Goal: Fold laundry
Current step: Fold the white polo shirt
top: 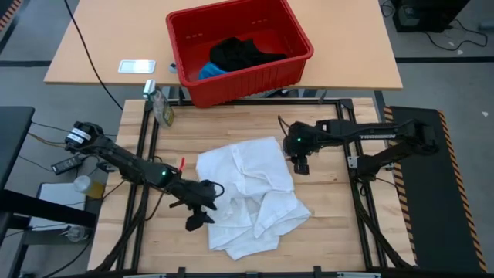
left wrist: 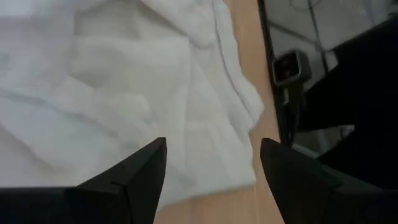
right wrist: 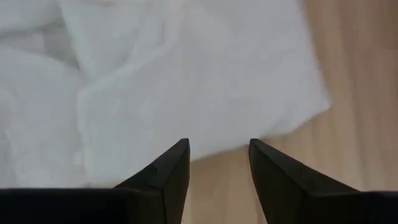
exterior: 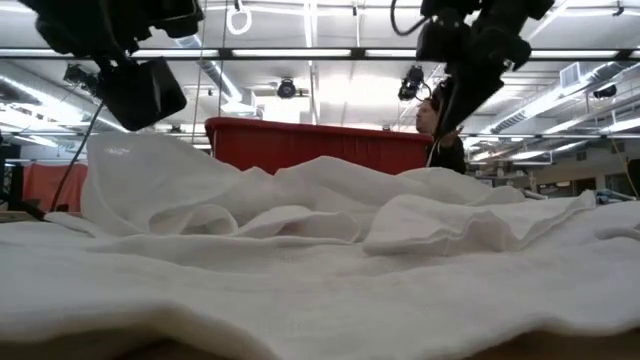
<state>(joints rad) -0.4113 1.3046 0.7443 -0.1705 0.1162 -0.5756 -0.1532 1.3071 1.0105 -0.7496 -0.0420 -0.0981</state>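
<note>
The rumpled white cloth garment lies spread in the middle of the pale wooden slatted table, creased and partly doubled over, with bare wood on every side of it. The left gripper sits at the garment's left edge, near the front left corner, its two dark fingers spread wide and holding nothing; in its wrist view cloth shows between them, and the hem ends just short of the table's black side rail. The right gripper is over at the garment's right edge, toward the back corner, fingers parted and empty too, with the cloth's border running across just ahead of the tips and open wood beyond. Back past the table's far edge, the red plastic rectangular basket stands on a tan desk, with a crumpled black garment and a scrap of bright blue cloth inside. There is plenty of free wood to the right, but only a narrow strip in front.
</note>
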